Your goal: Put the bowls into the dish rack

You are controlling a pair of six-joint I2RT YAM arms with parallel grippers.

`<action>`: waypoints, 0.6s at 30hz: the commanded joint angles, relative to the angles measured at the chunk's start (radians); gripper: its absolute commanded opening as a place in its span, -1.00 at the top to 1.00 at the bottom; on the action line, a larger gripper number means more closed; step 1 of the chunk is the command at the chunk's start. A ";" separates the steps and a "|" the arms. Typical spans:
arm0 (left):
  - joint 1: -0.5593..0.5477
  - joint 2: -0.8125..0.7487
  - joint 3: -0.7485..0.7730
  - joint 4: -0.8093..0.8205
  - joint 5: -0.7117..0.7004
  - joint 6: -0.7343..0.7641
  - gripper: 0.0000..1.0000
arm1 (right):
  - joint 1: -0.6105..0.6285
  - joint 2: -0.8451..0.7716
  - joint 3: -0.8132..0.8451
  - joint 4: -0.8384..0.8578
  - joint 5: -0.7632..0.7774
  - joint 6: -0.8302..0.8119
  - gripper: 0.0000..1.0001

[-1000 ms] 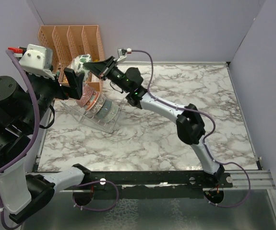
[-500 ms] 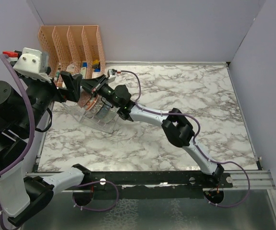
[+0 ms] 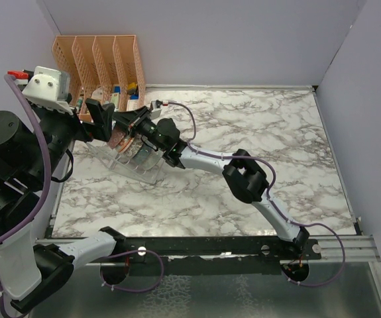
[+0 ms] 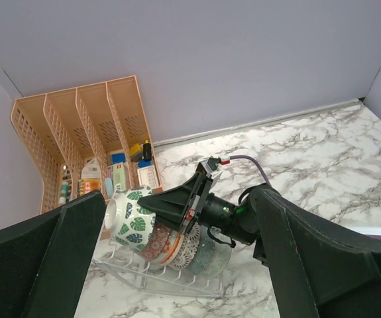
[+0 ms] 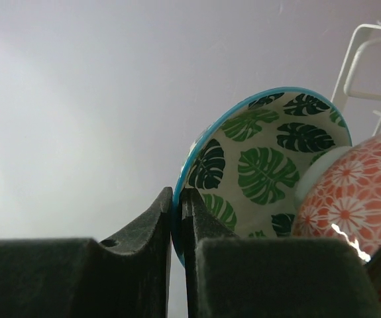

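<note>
The teal-green leaf bowl [image 4: 132, 222] stands on edge at the left end of the clear dish rack [image 4: 152, 279], leaning on the red-orange bowl [image 4: 158, 244]. The pale patterned bowl [image 4: 189, 250] and the grey speckled bowl [image 4: 215, 257] stand behind it in the rack. My right gripper [image 5: 179, 199] is shut on the teal-green bowl's blue rim [image 5: 197, 152]; it also shows from above [image 3: 125, 120]. The red-orange bowl [image 5: 359, 192] touches the leaf bowl's inside. My left gripper [image 3: 101, 119] hangs open and empty above the rack's left end [image 3: 132, 169].
The taller orange perforated organizer [image 3: 97, 56] stands in the back left corner just behind the rack, with small items in its slots [image 4: 114, 175]. Purple walls close the left, back and right. The marble table [image 3: 256, 146] stretches to the right of the rack.
My right gripper has carried the teal-green bowl down and left from above the rack into its left end, against the red-orange bowl. The left gripper has barely moved.
</note>
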 commanded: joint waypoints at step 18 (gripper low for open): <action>-0.017 -0.001 -0.017 0.030 -0.008 0.015 -0.99 | 0.010 -0.123 -0.100 -0.115 -0.006 0.037 0.37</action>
